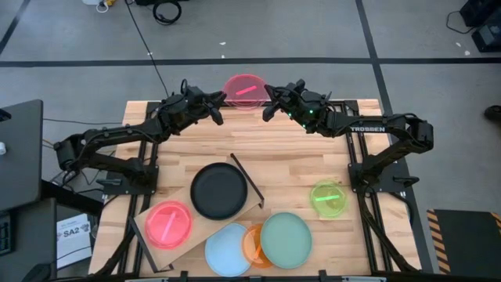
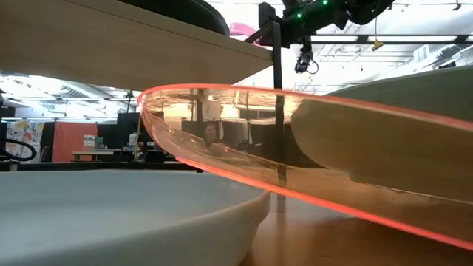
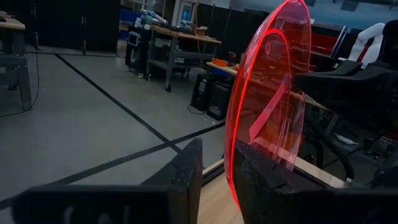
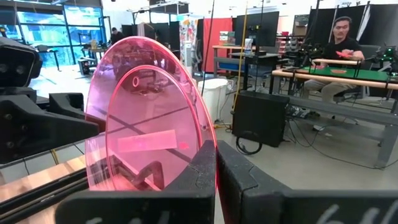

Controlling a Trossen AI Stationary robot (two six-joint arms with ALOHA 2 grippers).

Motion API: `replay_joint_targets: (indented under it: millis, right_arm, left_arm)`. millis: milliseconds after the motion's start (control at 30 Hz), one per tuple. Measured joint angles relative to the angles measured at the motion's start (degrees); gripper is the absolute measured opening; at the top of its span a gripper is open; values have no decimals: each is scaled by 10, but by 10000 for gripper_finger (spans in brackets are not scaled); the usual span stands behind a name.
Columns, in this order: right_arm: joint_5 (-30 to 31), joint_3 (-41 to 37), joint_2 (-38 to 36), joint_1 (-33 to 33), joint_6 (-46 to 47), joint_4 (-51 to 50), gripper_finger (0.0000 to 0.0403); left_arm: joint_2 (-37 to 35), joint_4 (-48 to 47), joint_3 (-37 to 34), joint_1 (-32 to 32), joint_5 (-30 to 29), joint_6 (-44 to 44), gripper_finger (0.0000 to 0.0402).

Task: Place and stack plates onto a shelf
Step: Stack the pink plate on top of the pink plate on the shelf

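Note:
A translucent pink plate point(image 1: 245, 90) is up in the air over the table's far edge, between my two grippers. My right gripper point(image 1: 268, 102) is shut on its rim from the right. My left gripper point(image 1: 221, 106) is open at the opposite rim, one finger on each side of it point(image 3: 217, 180). The shelf point(image 1: 145, 222), a pale board with a black bar frame, lies near the near-left corner and carries a black plate point(image 1: 220, 190) and a second pink plate point(image 1: 168, 224). Light-blue point(image 1: 227, 249), orange point(image 1: 252, 244) and mint-green point(image 1: 286, 240) plates overlap at the near edge. My right gripper pinches the pink plate's rim point(image 4: 214, 155) between its two fingers, coming level from the table's right. The plate is lifted clear of the table. My left gripper has the opposite rim point(image 3: 231, 168) between its open fingers, close to one finger point(image 3: 267, 180); I cannot tell whether they touch.
A small neon-green plate point(image 1: 328, 198) lies near the right edge beside the right arm's base. The middle of the slatted tabletop point(image 1: 297, 168) is bare wood. In the low view the orange plate's rim point(image 2: 295, 192) and the shelf board point(image 2: 111, 44) fill the foreground. A person point(image 4: 344, 37) sits at a table in the room beyond.

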Motion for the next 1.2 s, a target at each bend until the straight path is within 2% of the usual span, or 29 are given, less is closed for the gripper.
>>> replay_joint_targets:
  millis: [467, 933, 1200]
  right_arm:
    - [-1, 0, 0, 0, 1, 0, 10]
    - [-26, 0, 0, 0, 2, 1, 22]
    - [-63, 0, 0, -2, 0, 1, 68]
  left_arm:
    - [0, 0, 0, 0, -2, 14, 9]
    - [-1, -1, 0, 0, -3, 16, 6]
    - [-1, 0, 0, 0, 0, 16, 6]
